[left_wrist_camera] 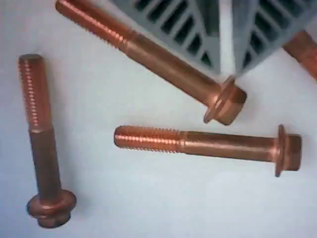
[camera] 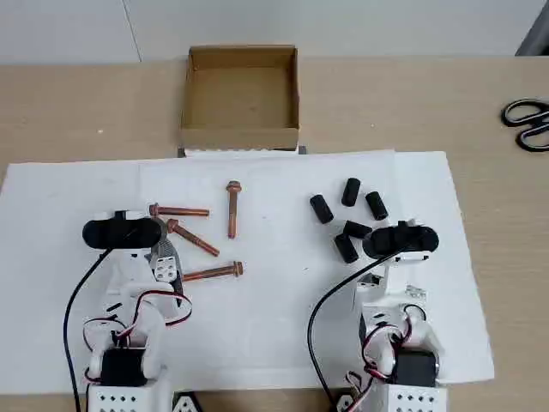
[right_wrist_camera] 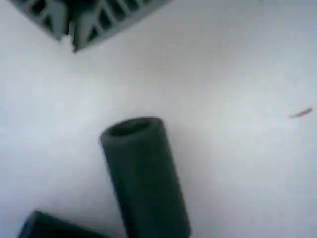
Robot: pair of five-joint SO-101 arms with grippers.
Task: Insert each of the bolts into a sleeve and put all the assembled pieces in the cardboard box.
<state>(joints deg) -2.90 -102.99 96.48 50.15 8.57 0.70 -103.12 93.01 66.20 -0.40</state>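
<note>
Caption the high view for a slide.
On white paper, four copper bolts lie by the left gripper, five black sleeves by the right gripper; cardboard box beyond.

The desk [camera: 69, 112] has a light wood-grain top under soft, even light. A white paper sheet [camera: 283, 335] covers its near half, reaching almost to the left edge and stopping short of the right edge. Black-handled scissors [camera: 525, 124] lie on bare wood at the right edge. Beyond the far edge is a pale grey-white surface [camera: 360, 26] with thin seam lines; whether it is wall or floor cannot be determined. A grey bar [camera: 536, 33] slants across the far right corner.
</note>
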